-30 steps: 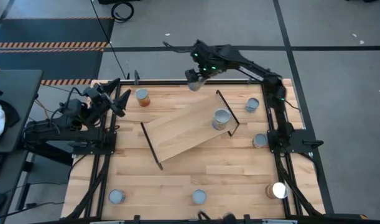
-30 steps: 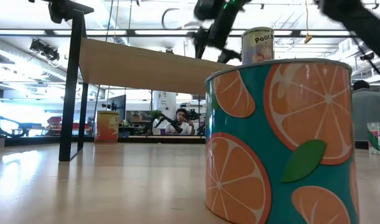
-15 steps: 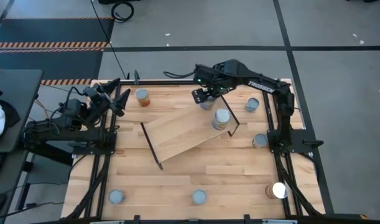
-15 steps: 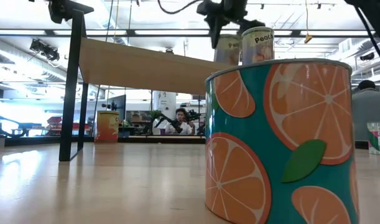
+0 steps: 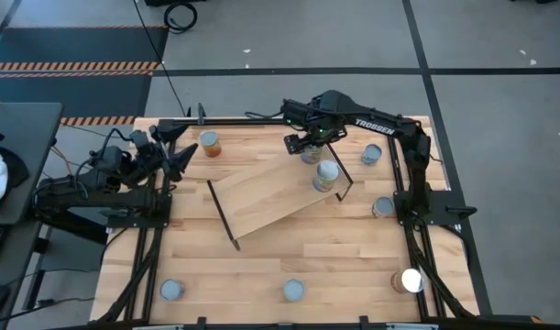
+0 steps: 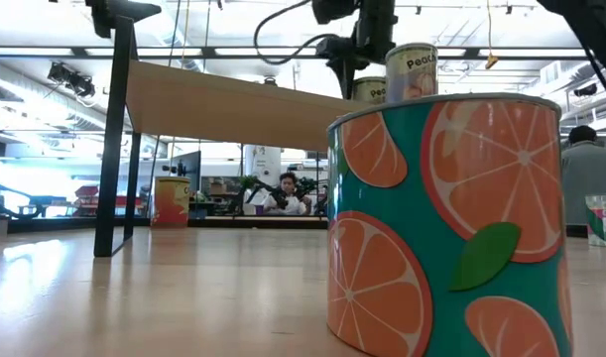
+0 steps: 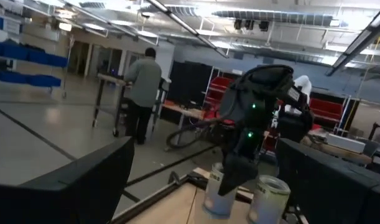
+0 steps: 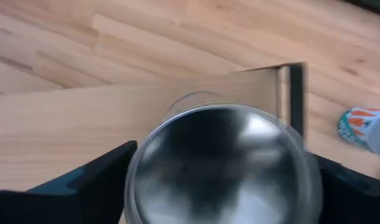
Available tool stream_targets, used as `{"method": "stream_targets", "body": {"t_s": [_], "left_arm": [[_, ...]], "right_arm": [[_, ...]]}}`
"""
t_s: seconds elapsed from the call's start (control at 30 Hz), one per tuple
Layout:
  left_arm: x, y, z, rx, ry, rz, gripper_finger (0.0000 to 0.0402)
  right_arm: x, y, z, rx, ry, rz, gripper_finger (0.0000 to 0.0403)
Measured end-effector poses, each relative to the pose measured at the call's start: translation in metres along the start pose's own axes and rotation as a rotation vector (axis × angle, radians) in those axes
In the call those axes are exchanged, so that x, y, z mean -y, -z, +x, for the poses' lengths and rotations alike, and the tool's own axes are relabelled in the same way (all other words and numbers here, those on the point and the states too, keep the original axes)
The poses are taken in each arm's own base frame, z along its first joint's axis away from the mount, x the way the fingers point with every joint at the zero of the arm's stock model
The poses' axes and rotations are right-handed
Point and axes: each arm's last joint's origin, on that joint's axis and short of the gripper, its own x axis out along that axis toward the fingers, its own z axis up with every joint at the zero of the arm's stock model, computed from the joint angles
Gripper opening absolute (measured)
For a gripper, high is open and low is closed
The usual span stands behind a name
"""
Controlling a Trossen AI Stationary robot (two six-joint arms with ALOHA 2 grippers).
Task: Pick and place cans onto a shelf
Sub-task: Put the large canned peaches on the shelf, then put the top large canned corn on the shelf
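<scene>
The shelf [image 5: 270,194], a light-wood plank on black rod frames, stands askew mid-table. One can [image 5: 326,174] stands on its right end and also shows in the low view [image 6: 412,69]. My right gripper [image 5: 307,145] is over the shelf's far right corner, opening around a silver-topped can [image 8: 217,162], just behind the standing can. My left gripper [image 5: 177,151] is open and empty at the table's far left, near an orange can [image 5: 209,142]. Other cans stand on the table at the right [image 5: 372,154], [image 5: 383,207] and along the near edge [image 5: 293,290]. My right gripper is opening around the can at two opposite sides of its upper wall [image 8: 137,180], one finger [image 8: 93,183] on each side. The fingers come from above, pointing down. The can is upright over the shelf's far right corner; I cannot tell whether its bottom rests on the plank.
A large orange-print can [image 6: 446,218] stands close to the low camera. Two more cans stand at the near left [image 5: 172,290] and near right [image 5: 408,280]. The shelf's left and middle [image 5: 252,202] carry nothing. People show in the room beyond.
My right gripper, now opening around its can, has gone from beyond the table's far edge toward the near and right side and down, to the shelf's far right corner beside the can that stands there. The can has stayed upright.
</scene>
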Motion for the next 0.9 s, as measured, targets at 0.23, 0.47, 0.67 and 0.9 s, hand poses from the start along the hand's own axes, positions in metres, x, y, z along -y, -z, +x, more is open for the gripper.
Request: {"method": "stream_targets", "body": {"t_s": [0.23,0.47,0.67,0.9], "left_arm": [[-0.001,0.0,0.0,0.004,-0.028,-0.02,0.04],[0.005,-0.008,0.01,-0.039,-0.05,-0.072,0.04],[0.009,-0.017,0.034,-0.247,-0.25,0.061,0.04],[-0.017,-0.001,0.073,-0.564,-0.535,-0.003,0.04]], "right_arm": [[0.002,0.004,-0.013,0.028,-0.033,-0.002,0.0369],[0.01,0.016,-0.039,0.063,-0.096,-0.02,0.0374],[0.023,0.025,-0.07,0.164,-0.173,-0.039,0.0374],[0.041,0.032,-0.118,0.437,-0.311,-0.072,0.0374]]}}
